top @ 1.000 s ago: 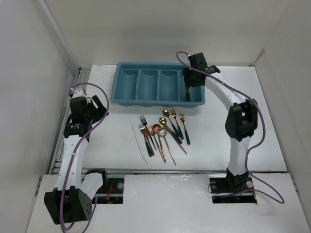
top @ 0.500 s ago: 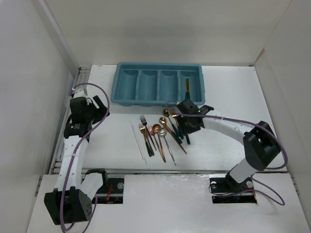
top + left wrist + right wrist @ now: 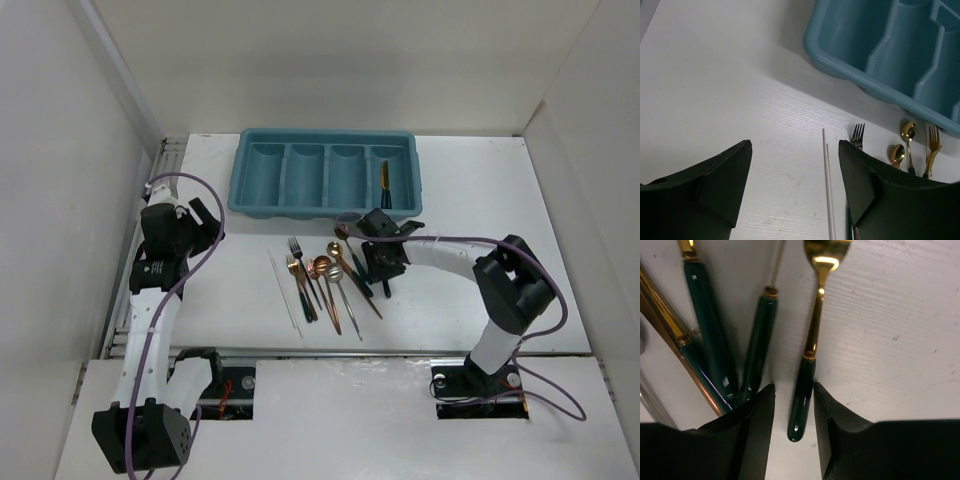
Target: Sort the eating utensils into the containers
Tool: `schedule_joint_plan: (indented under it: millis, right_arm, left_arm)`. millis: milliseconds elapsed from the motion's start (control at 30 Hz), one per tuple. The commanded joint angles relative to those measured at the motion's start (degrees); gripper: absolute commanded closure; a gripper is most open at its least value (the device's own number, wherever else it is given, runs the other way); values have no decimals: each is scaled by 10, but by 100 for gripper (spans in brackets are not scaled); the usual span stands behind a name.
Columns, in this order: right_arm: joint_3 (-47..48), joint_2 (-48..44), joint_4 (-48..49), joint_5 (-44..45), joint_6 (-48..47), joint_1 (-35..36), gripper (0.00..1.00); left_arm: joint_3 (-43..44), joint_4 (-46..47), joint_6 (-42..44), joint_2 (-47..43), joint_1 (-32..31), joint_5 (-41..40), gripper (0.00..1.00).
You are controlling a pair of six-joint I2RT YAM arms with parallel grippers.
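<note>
One gold utensil [image 3: 385, 175] with a dark handle lies lengthwise in the rightmost compartment [image 3: 398, 160] of the teal cutlery tray [image 3: 300, 207], which sits at the far side of the white table [image 3: 480, 200]. More forks and spoons [image 3: 330, 275] lie in a loose fan on the table just in front of the tray, with thin white chopsticks [image 3: 285, 290] beside them on the left.

The right gripper [image 3: 381, 262] is down at the right edge of that fan. Its two fingers [image 3: 755, 440] straddle the dark green handle [image 3: 801, 400] of the outermost piece, whose gold head is cropped. One finger looks to touch the handle, while a sliver of table shows before the other, so the claw is narrowly parted, not clenched.

The left gripper [image 3: 205, 225] hangs above the table near the tray's left corner, well apart from the utensils, its claw released and spread wide.
</note>
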Motion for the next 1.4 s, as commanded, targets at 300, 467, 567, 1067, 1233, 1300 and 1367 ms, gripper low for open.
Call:
schedule_joint_plan:
  millis: [300, 467, 567, 1067, 1233, 1300, 1367]
  right_arm:
    - [-22, 15, 27, -4, 15, -1, 84]
    - [-40, -9, 39, -21, 10, -1, 84]
    - [-51, -24, 39, -21, 10, -1, 100]
    - [149, -182, -62, 58, -44, 5, 100]
    - [328, -35, 13, 64, -88, -18, 100]
    - [429, 28, 25, 52, -94, -42, 100]
    - [486, 115, 32, 45, -94, -57, 100]
  left_arm:
    - [4, 5, -11, -18, 2, -3, 34]
    - [-2, 10, -11, -13, 2, 3, 34]
    - [-2, 10, -11, -13, 2, 3, 34]
    - [-12, 15, -16, -3, 2, 13, 35]
    - [-17, 20, -21, 9, 2, 26, 36]
    - [-17, 14, -28, 9, 2, 26, 37]
    - [-17, 9, -28, 20, -3, 40, 37]
